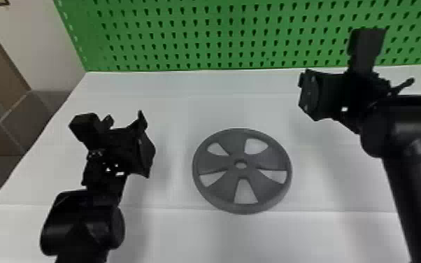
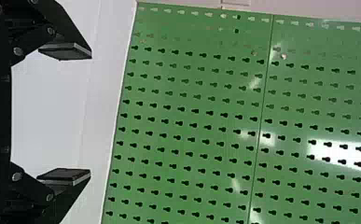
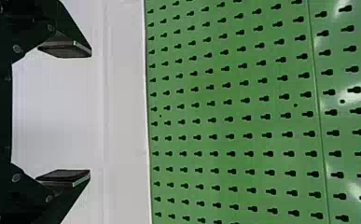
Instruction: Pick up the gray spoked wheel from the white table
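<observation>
Gray spoked wheel (image 1: 213, 162) lies between hovering left gripper (image 1: 125, 122) and right gripper (image 1: 358, 78) (fingers parted)

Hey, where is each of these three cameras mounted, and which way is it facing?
Head view: on the head, looking forward and down at the gray spoked wheel on the white table; left arm and right arm show.
Left wrist view: on the left wrist, facing the green perforated board past its open gripper.
Right wrist view: on the right wrist, also facing the board, with its own open gripper in view.
Shared: both wrist views show white tabletop meeting green board.
</observation>
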Controlling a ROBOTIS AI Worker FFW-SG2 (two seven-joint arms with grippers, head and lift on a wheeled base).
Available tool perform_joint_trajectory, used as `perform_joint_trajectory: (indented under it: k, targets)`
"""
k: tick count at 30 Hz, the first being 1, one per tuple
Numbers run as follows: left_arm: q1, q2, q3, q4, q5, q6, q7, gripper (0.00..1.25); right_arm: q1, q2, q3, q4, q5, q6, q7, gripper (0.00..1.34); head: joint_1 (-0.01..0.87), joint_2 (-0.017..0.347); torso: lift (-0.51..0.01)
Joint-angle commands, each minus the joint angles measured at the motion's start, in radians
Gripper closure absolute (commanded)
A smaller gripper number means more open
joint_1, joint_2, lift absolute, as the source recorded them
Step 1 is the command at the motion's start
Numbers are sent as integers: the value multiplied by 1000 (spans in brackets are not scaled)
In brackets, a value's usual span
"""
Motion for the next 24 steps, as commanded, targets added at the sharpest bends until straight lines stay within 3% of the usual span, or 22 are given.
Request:
perform_joint_trajectory:
  k: [1,4,7,15,19,24]
  targets:
    - [0,0,2,0,0,0,0,361,-38,-3,6,-10,-19,84,-30,357,839,130,-65]
    - [1,0,2,0,0,0,0,361,-70,-9,26,-21,-37,157,-108,357,839,130,-65]
    - [0,0,2,0,0,0,0,361,-128,-17,31,-12,-60,283,-144,355,839,130,-65]
    - [0,0,3,0,0,0,0,361,-253,-6,-9,63,-95,502,-157,355,839,130,-65]
    - [0,0,6,0,2,0,0,361,-305,12,-52,112,-126,611,-213,354,839,130,-65]
    - [0,2,8,-2,2,0,0,361,-354,3,-73,198,-204,673,-260,354,839,130,-65]
